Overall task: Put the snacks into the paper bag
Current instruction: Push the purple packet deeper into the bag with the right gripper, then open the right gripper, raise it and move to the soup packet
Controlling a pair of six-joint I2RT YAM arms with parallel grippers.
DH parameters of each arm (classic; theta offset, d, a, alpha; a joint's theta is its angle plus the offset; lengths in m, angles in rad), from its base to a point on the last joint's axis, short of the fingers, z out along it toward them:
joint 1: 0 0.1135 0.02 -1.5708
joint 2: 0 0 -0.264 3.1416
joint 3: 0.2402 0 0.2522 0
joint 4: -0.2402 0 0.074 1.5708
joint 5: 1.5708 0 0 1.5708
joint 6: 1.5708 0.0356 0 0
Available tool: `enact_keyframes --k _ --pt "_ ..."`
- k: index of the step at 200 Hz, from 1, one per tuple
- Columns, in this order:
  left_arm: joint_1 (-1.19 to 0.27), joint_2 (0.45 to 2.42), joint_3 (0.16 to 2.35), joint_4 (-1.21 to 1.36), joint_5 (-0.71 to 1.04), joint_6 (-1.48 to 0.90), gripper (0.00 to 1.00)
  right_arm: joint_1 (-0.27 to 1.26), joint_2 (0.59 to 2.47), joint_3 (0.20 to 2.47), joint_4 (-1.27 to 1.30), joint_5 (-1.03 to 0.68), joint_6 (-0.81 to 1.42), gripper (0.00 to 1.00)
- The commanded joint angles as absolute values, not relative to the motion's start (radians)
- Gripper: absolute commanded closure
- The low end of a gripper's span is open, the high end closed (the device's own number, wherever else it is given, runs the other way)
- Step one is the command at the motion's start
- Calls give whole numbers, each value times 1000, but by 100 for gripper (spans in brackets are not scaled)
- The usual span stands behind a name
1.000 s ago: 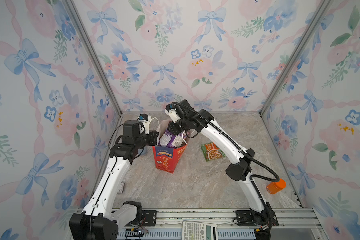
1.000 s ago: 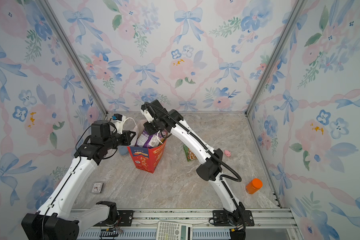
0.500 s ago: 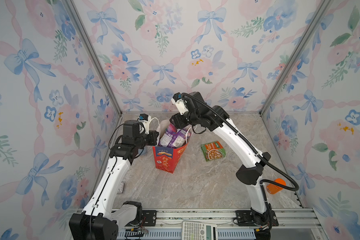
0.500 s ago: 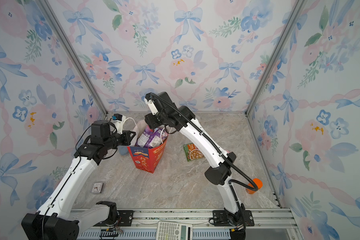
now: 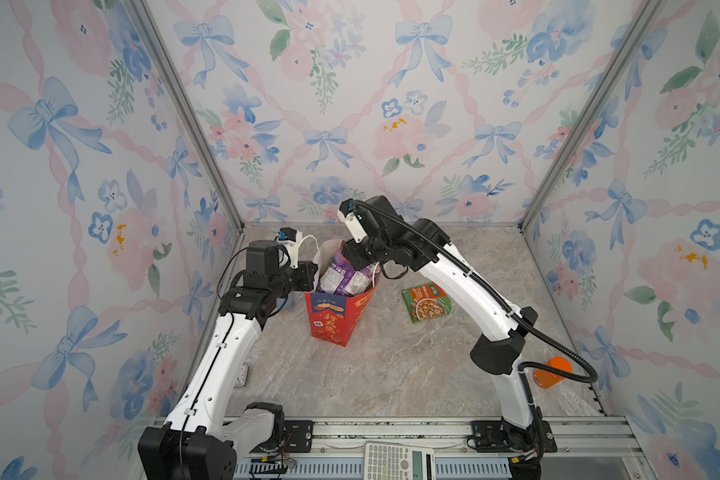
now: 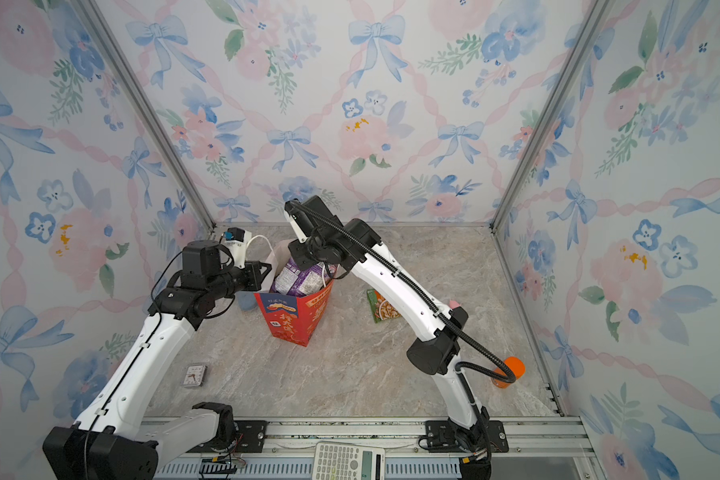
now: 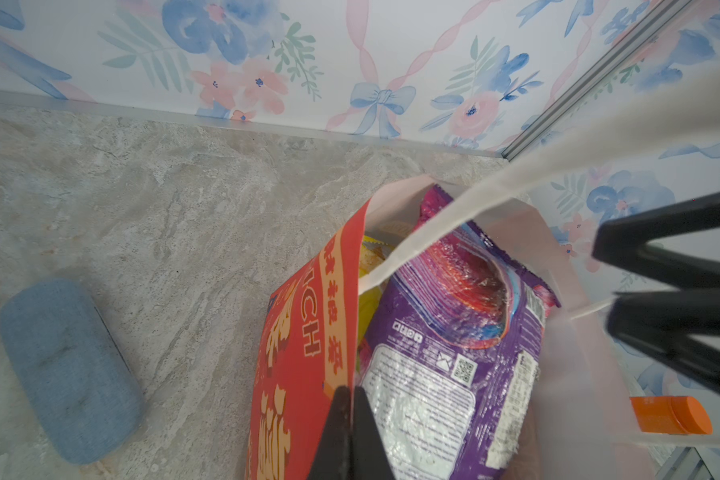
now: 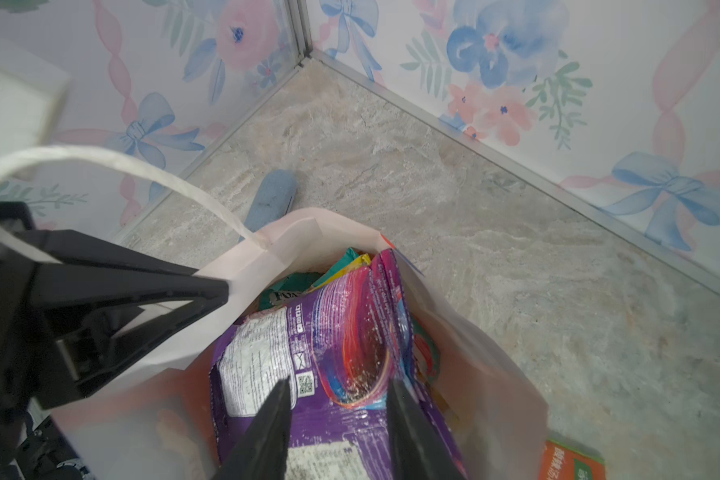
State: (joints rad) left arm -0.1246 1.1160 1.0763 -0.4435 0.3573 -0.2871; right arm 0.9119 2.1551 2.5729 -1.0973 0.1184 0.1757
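Observation:
The red paper bag [image 5: 333, 320] [image 6: 296, 320] stands upright mid-table. My left gripper [image 7: 350, 399] [image 5: 313, 276] is shut on its rim, holding the mouth wide. A purple packet [image 5: 346, 276] [image 8: 350, 353] sticks out of the bag on top of teal and yellow snacks [image 8: 337, 266]. My right gripper [image 8: 339, 415] [image 6: 308, 259] hovers just over the purple packet, jaws apart and holding nothing. One green-and-orange snack packet [image 5: 427, 301] [image 6: 381, 305] lies flat on the table right of the bag.
A blue fabric case [image 7: 67, 370] [image 6: 246, 301] lies behind the bag by the left wall. An orange bottle [image 5: 551, 372] stands at the right wall. A white calculator [image 5: 398, 461] rests on the front rail. A small square clock [image 6: 195, 375] lies front left.
My right gripper has lifted off the purple packet and stays over the bag's mouth, while that arm's elbow swung right. The left gripper has kept its hold on the rim.

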Motion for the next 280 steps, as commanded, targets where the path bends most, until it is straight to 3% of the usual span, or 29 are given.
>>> enact_keyframes --k 1,172,224,280 --pt "-126 1095 1108 -377 395 -264 100 918 2188 2595 -1168 171 201 63" --pt "-126 1091 1100 -377 386 -252 100 883 2418 2610 -1156 77 258 64" --pt "-125 1094 1101 -377 382 -250 100 879 2266 2639 -1061 -4 270 52" --pt "-126 1090 1101 -377 383 -252 100 867 2023 2499 -887 -92 274 43"
